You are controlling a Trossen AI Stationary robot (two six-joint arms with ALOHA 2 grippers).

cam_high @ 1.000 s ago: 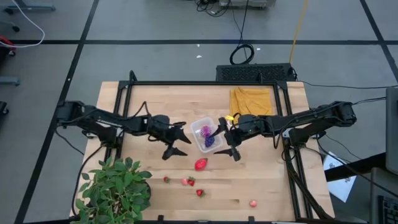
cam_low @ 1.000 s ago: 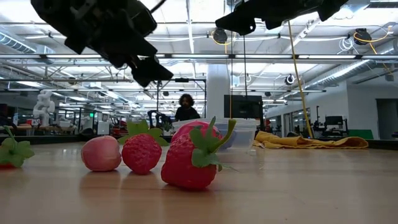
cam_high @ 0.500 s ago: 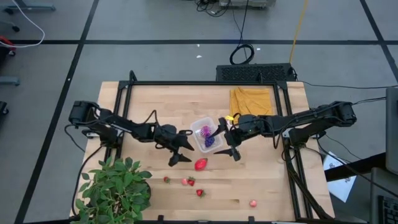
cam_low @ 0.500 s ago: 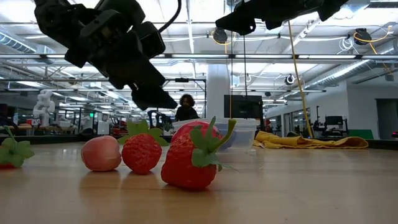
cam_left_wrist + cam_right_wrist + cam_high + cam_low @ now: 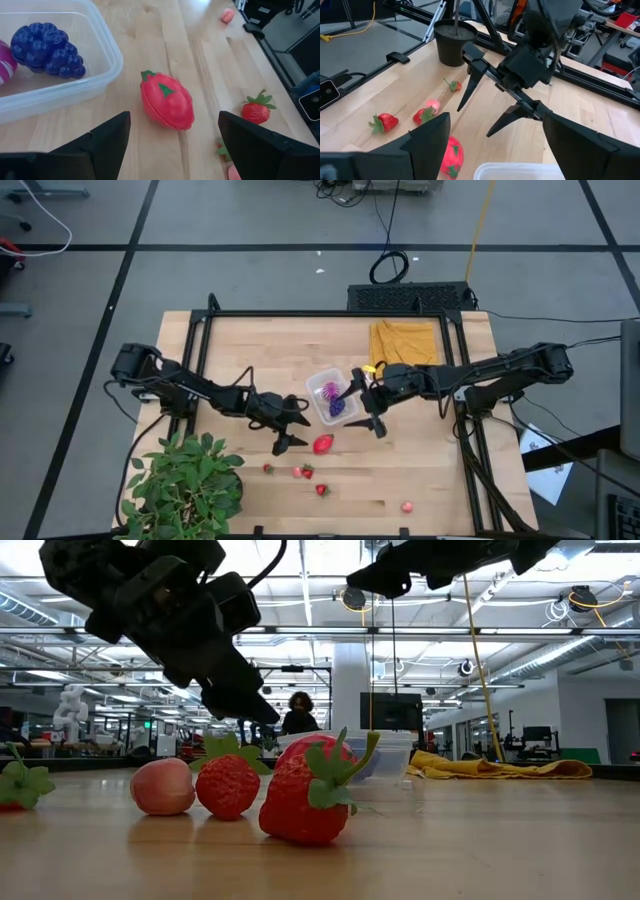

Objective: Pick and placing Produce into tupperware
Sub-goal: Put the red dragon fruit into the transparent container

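Observation:
The clear tupperware stands mid-table with a purple grape bunch and a magenta fruit lying inside. A big red strawberry lies on the wood just in front of it. My left gripper hangs open low over the table, left of that strawberry, which shows ahead between its fingers untouched. My right gripper waits open above the tupperware's right side. Small strawberries and a pink piece lie nearer the front edge.
A green potted plant fills the near left corner, its pot close in front of my left arm. A folded mustard cloth lies at the far right. In the low view, strawberries and a pink fruit sit close up.
My left gripper has gone down and toward the table's near edge, closing in on the big red strawberry, rolling a little and staying open. My right gripper and the fruits have kept still.

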